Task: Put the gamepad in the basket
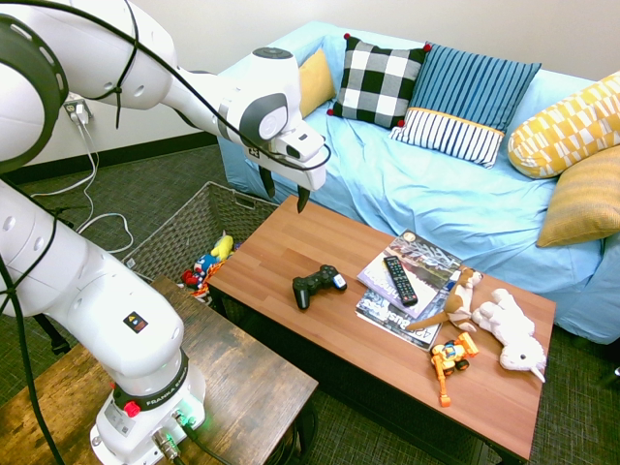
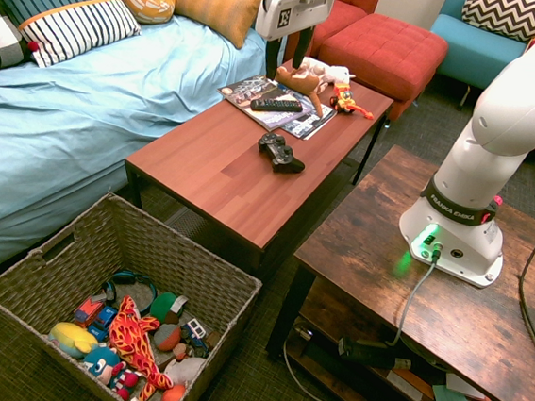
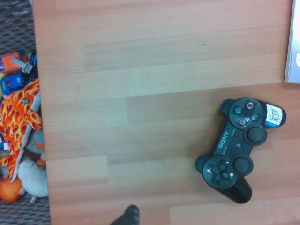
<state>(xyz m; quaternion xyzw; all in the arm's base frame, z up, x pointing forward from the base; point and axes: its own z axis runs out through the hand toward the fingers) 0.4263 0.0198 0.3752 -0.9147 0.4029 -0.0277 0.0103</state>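
The gripper [image 1: 284, 191] hangs in the air above the coffee table [image 1: 291, 247], over its end nearest the basket [image 1: 184, 230], with its two dark fingers spread apart and nothing between them. In the second exterior view the gripper [image 2: 292, 51] shows the same parted fingers.

The basket [image 2: 226, 287] stands on the carpet at the table's short end, just beside it. Its inside is best seen in the second exterior view: a heap of small toys, from left to right a yellow rounded toy [image 2: 73, 339], small toy cars [image 2: 95, 314], an orange flame-patterned soft toy [image 2: 131, 337] and an orange ball [image 2: 172, 399]. The first exterior view shows only a corner of that heap. The wrist view catches the flame-patterned toy [image 3: 18, 123] past the table's edge.

The gamepad [image 1: 317, 284] lies on the tabletop near the middle, well apart from the basket, touching nothing else. Just beside it lie magazines [image 1: 412, 281] with a long black remote [image 1: 399, 280] on top, then a brown-and-white plush dog [image 1: 455, 298], a yellow toy digger [image 1: 449, 360] and a white plush animal [image 1: 511, 330].

The wrist view best shows the gamepad [image 3: 239, 148] face up, its buttons and sticks visible and a blue-white sticker [image 3: 273, 116] on one handle. Only the exterior views show the blue-covered sofa [image 1: 455, 194] with cushions behind the table.
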